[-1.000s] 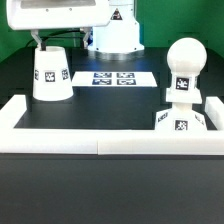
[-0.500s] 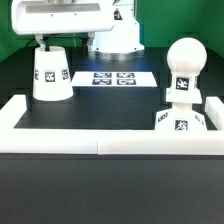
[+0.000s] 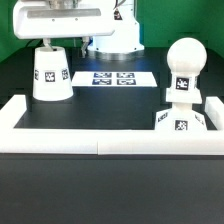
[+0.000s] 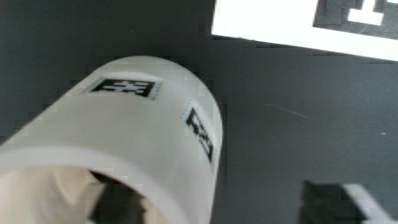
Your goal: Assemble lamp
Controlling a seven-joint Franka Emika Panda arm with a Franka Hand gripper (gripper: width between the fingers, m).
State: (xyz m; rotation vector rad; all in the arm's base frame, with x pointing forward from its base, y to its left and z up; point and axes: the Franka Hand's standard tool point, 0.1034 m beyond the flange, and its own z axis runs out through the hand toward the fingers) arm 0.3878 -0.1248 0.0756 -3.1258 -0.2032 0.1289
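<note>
**Hand Poised Over the Shade**

While the bulb point(image 3: 183, 68) already stood seated on the base point(image 3: 181, 119) at the right of the exterior frame, the shade point(image 3: 50, 74) sat apart at the upper left, upright on the black tabletop point(image 3: 110, 105), with the marker board point(image 3: 115, 77) lying between the two groups. The hand point(image 3: 45, 42) hung directly above the shade's narrow top. In the wrist view the shade point(image 4: 134, 140) filled the lower left, and two dark fingers point(image 4: 118, 205) showed, one at the shade's rim and the other well out on the far side, so the jaws stood spread and gripped nothing. Whether the nearer finger was inside the rim or just in front of it could not be told.

The step in hand looked like grasping the shade. To do it well, the hand should straddle the wall squarely, descend far enough for a firm hold, and close gently so the light cone does not tip or skid. Lifting straight up would keep it clear of the white wall point(image 3: 100, 138) before carrying it toward the bulb.
</note>
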